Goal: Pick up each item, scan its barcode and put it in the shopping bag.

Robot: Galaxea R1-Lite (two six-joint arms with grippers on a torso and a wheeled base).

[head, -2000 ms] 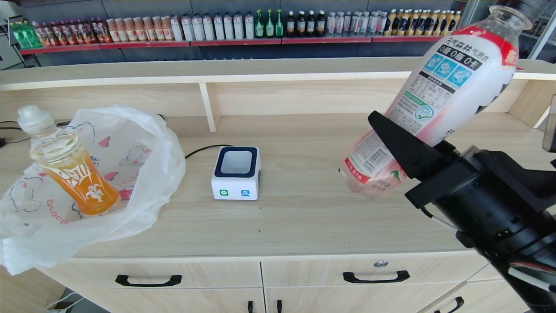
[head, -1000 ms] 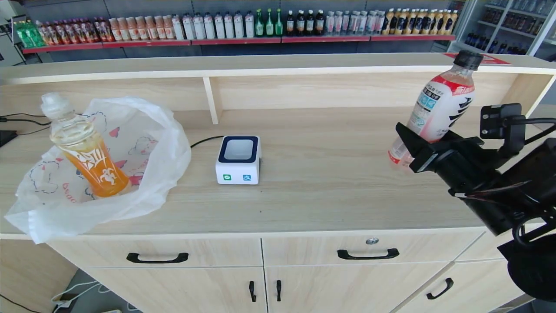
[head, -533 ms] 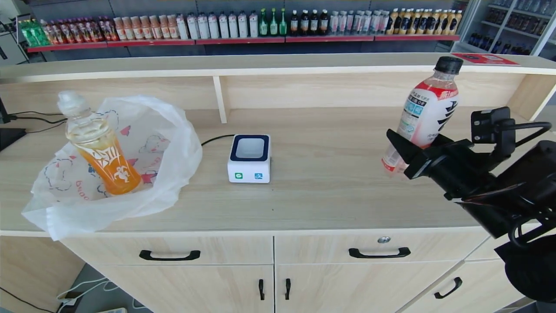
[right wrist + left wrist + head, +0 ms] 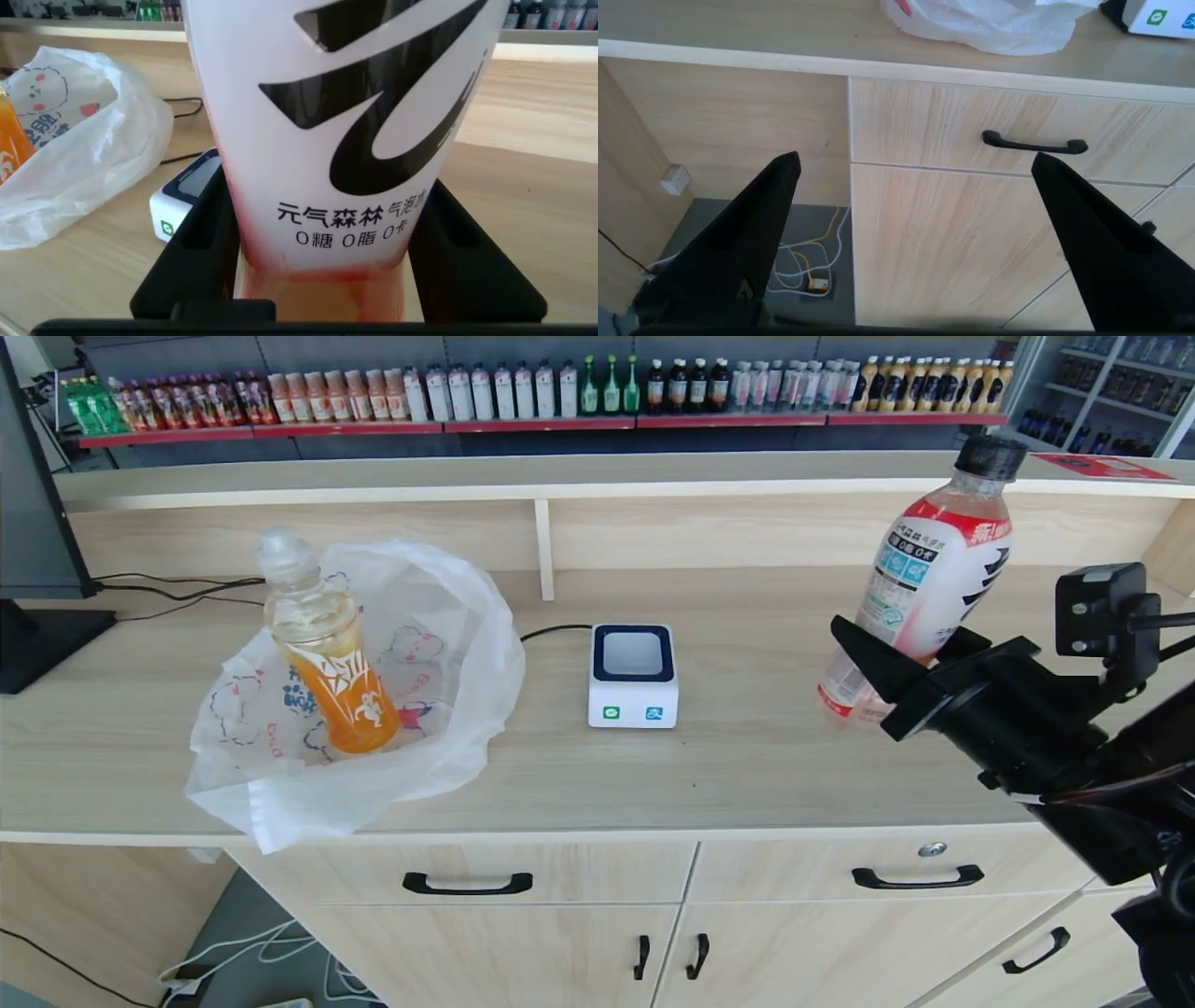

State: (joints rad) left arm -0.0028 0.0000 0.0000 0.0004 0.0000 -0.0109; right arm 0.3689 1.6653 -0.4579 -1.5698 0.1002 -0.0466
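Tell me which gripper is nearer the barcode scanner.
Right. The right gripper holds the pink bottle over the counter beside the scanner; the left gripper hangs below counter level, facing the drawers.

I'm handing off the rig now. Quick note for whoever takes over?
Right gripper: shut on the pink bottle, slightly tilted, to the right of the scanner.
Left gripper: open, empty, low in front of the drawers.
Done: orange bottle stands in the shopping bag.
Left, likely: show the pink bottle's barcode to the scanner, then bag it.
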